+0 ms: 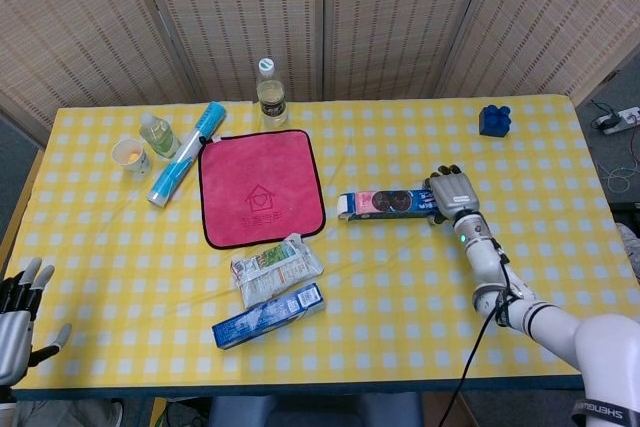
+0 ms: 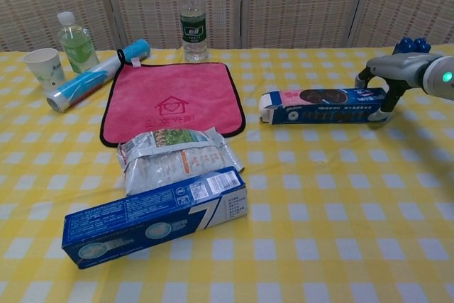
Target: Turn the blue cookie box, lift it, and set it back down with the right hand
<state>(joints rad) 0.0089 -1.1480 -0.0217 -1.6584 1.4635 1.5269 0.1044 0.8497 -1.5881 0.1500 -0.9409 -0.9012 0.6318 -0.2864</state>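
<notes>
Lying flat on the desk, the blue cookie box (image 1: 388, 204) is grasped at its 3 o'clock end by the right hand (image 1: 452, 193), fingers (image 2: 391, 97) curled over it. Dark cookies are pictured on the box; its lettering cannot be read. The left hand (image 1: 18, 319) is kept released, fingers spread.

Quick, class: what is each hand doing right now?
Left hand: open, holding nothing, at the table's near corner.
Right hand: gripping the end of the blue cookie box.
</notes>
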